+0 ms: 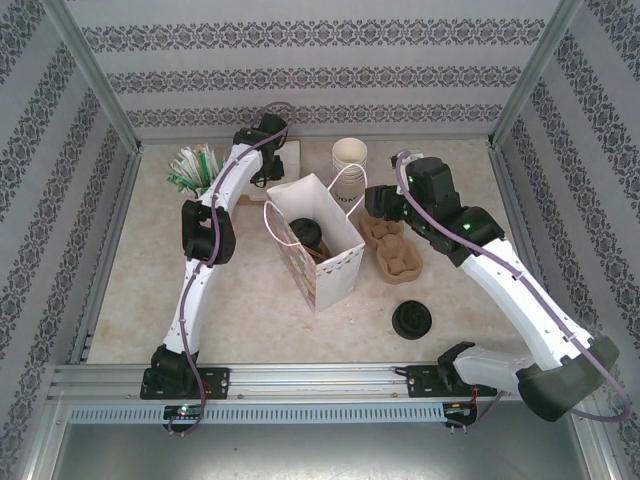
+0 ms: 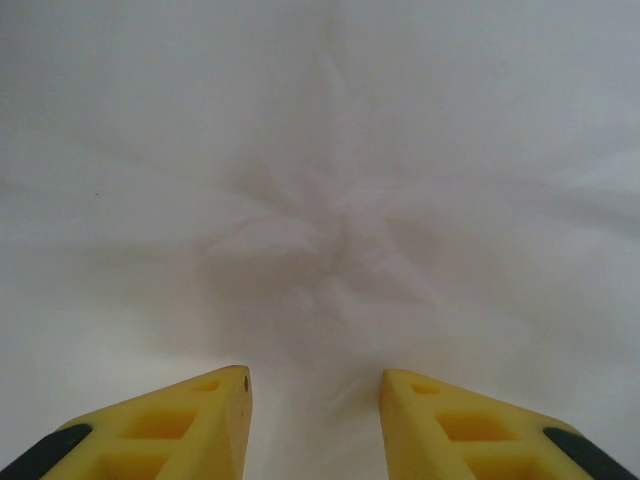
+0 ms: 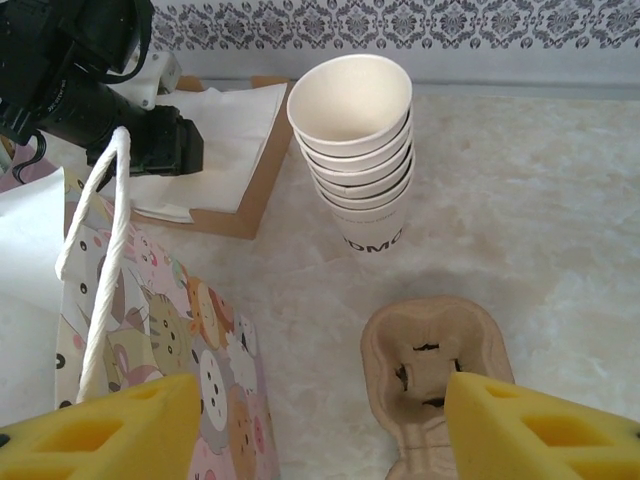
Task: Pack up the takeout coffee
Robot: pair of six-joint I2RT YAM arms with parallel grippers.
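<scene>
Top external: white paper gift bag [image 1: 338, 268] stands upright on cream marbled tabletop [image 1: 150, 290], mouth open. Takeout coffee [image 1: 306, 233] sits inside it, round black lid up, cup body mostly hidden by bag walls. Coffee lies just past L claw [image 1: 279, 170], which is over napkins behind bag w/ tips hard to make out. R claw [image 1: 374, 203] hovers beside bag's right wall, coffee to its left. Stack of cream cups [image 1: 350, 156] is beyond R claw, moulded pulp carrier [image 1: 393, 250] just beside it, and loose black lids [image 1: 412, 320] well back toward its arm base.

Left wrist: L claw narrow. Yellow ribbed fingers [image 2: 215, 410] sit a modest gap apart, nothing b/w them. Ahead is smooth white paper, v. close, faint star-shaped crease, blurry; it's the napkin stack.

Right wrist: R claw wide, holding nothing, fingers cut off at bottom corners. By left finger is bag side w/ cartoon-animal print & twisted white rope handle [image 3: 105, 270]. Carrier is at right finger. Ahead are the nested cups, top one hollow. Ahead-left, napkins [image 3: 215, 130] on brown board are partly hidden by L arm's black wrist [image 3: 80, 70].
</scene>
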